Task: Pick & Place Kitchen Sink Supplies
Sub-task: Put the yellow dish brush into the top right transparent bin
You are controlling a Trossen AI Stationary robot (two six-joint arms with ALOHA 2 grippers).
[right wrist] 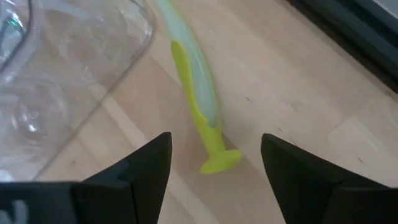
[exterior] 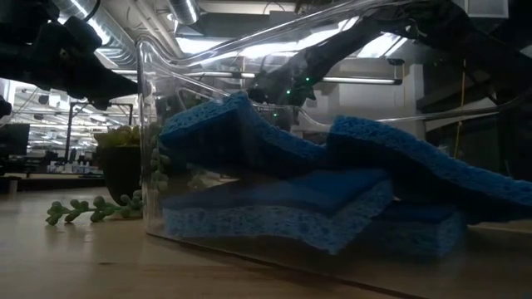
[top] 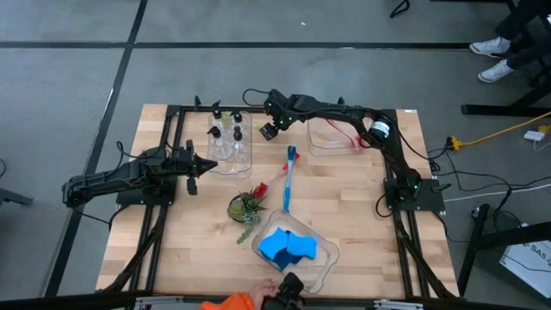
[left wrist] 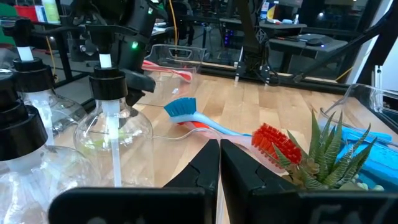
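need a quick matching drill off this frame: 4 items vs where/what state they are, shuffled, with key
Items:
1. blue sponges
2. pump bottles
3. left pincer
4. right pincer

States:
A. shut, empty, beside the bottle bin
B. open, over the yellow-green brush handle on the table
C. piled in the clear bin at the table's near edge
D. standing in the clear bin at the far left

Pairs: 1-C, 2-D, 3-A, 4-B
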